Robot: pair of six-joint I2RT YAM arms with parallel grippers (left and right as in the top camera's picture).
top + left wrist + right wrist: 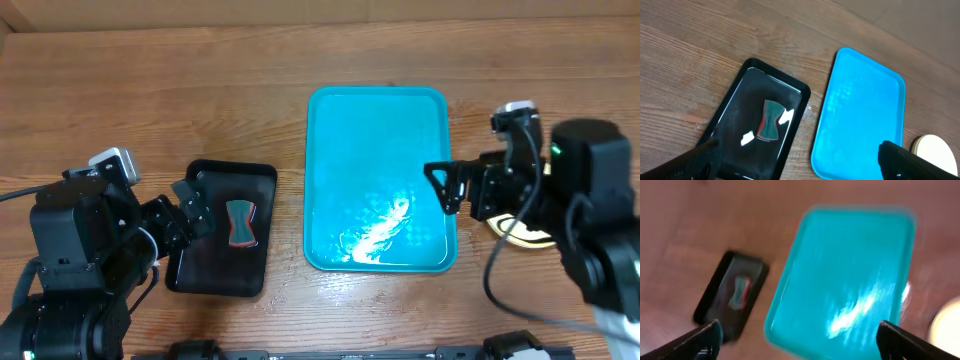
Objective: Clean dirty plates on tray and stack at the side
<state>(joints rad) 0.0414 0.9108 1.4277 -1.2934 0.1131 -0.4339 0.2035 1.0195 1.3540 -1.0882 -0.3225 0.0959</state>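
The turquoise tray [377, 120] lies in the middle of the table with nothing on it, only glare. It also shows in the left wrist view [860, 100] and, blurred, in the right wrist view [850, 265]. A pale yellow plate [520, 236] lies right of the tray, mostly hidden under my right arm; I cannot tell how many are stacked there. Its edge shows in the left wrist view [935, 150] and the right wrist view [947, 322]. My left gripper [190, 208] [800, 165] is open and empty over the black tray. My right gripper [446, 186] [805, 340] is open and empty at the turquoise tray's right edge.
A small black tray [222, 262] [730, 115] [715, 295] lies left of the turquoise tray. It holds a green and red wiper block [241, 222] [770, 120] [740, 291]. The table is brown wood.
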